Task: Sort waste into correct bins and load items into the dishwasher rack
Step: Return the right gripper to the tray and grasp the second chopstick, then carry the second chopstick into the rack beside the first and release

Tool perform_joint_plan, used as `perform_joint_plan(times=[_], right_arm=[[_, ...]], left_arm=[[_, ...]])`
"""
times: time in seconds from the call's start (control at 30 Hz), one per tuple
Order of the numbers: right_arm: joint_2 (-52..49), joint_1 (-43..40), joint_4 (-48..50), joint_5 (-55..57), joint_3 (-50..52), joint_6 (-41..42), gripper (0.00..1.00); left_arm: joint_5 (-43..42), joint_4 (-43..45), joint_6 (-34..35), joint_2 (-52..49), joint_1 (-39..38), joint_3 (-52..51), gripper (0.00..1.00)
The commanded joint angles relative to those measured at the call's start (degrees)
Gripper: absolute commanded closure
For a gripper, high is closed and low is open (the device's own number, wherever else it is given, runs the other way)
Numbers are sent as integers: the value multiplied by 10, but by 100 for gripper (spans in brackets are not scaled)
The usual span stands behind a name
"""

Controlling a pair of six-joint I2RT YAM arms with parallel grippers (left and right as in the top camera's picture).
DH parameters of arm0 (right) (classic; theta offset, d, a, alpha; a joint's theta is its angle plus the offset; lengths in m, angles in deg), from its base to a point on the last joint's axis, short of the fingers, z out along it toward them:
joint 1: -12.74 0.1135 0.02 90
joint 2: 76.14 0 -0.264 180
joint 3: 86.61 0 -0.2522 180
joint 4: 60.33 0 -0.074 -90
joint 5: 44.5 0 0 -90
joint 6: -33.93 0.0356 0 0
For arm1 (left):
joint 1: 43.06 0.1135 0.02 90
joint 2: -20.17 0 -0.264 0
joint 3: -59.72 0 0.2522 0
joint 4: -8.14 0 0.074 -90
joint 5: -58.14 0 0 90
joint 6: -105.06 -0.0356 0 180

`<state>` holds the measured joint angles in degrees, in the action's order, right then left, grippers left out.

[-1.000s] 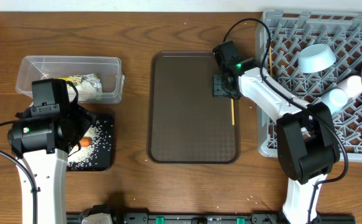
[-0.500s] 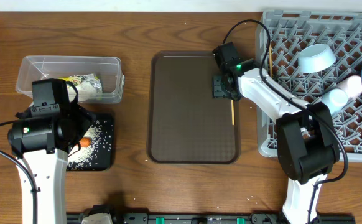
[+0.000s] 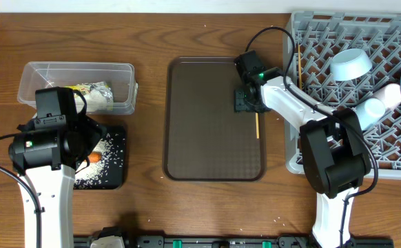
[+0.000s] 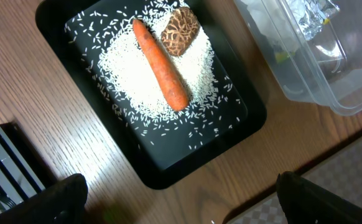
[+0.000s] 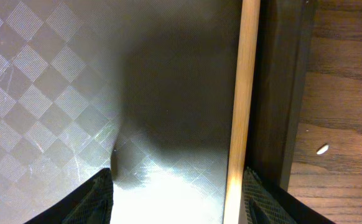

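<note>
Chopstick (image 5: 242, 93) lies inside the open right claw (image 5: 181, 196); left claw (image 4: 190, 202) gapes over the carrot (image 4: 161, 65).

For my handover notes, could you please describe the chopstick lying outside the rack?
Find the brown serving tray mid-table. Along its right rim, by the right tool, lies a thin wooden chopstick. It is the only item on that tray.

The tray rim (image 5: 282, 93) crowds the chopstick (image 5: 248, 93) on one side; bare tray floor (image 5: 56, 93) flanks the other.
</note>
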<state>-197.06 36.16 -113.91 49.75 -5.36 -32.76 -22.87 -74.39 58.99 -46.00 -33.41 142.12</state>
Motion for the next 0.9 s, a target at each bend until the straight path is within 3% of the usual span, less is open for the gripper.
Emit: perform_joint_plan(times=[0.0,0.13,0.3,0.67,0.87], right_arm=[[-9,-4,-1,-16,4,7,39],[-16,-4,0,-26,4,7,41],[-21,-2,0,-27,4,7,51],[-21,-1,2,-23,4,-2,97],[-21,-1,2,-50,4,-2,99]], left_arm=[[7,-2,9,0,3,-2,2],[7,-2,9,0,3,-2,2],[7,-2,9,0,3,-2,2],[7,-2,9,0,3,-2,2],[7,-2,9,0,3,-2,2]])
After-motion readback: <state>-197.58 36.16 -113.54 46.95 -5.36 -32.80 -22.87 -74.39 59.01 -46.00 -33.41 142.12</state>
